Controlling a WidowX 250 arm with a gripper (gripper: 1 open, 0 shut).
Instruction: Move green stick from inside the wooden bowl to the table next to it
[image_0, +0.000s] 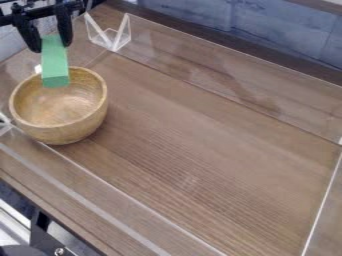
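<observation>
The green stick (56, 64) hangs upright in the air above the far rim of the wooden bowl (59, 106), lifted clear of its inside. My black gripper (55, 33) at the top left is shut on the stick's upper end, one finger on each side. The bowl stands at the left of the brown wood-grain table (201, 140) with nothing in it.
Clear acrylic walls (254, 75) run along the table's edges. A small clear angled bracket (110, 34) stands at the back left, just right of the gripper. The near table edge (80, 215) drops off at the bottom left.
</observation>
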